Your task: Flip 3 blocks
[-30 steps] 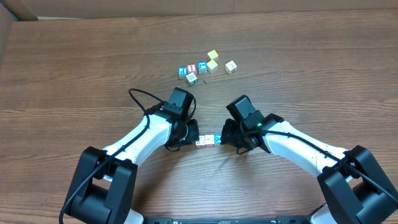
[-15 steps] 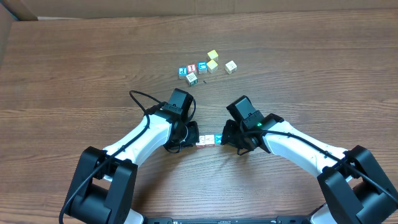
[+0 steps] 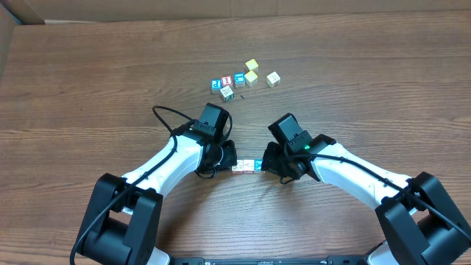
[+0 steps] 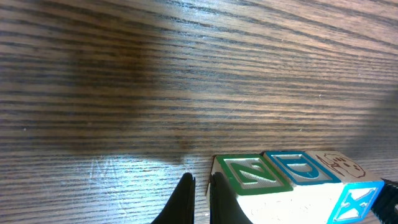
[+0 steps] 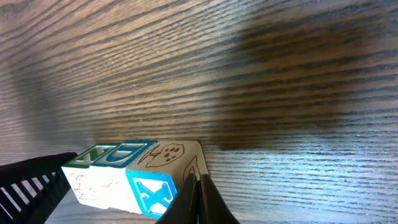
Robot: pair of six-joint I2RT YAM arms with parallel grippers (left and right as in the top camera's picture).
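Three small alphabet blocks [image 3: 246, 166] lie pressed end to end in a short row on the table between my two grippers. In the left wrist view the row shows a green-lettered top [image 4: 252, 174], a blue-lettered top [image 4: 300, 169] and a cream face with a drawing [image 4: 339, 164]; a blue X [image 4: 356, 202] faces sideways. My left gripper [image 4: 201, 180] [image 3: 230, 159] is shut and empty, its tip against the green block's end. My right gripper [image 5: 198, 182] [image 3: 265, 164] is shut and empty too, touching the opposite end beside the blue X block [image 5: 151, 191].
A loose cluster of other cubes sits at the back: a blue P cube [image 3: 215, 85], a red-faced cube [image 3: 227, 80], two plain yellow cubes [image 3: 252, 65] and a cream cube [image 3: 273, 79]. Both arms reach in from the near edge. Cardboard [image 3: 15, 15] borders the far left.
The left gripper has stayed against the row of blocks. The right arm and the blocks look the same.
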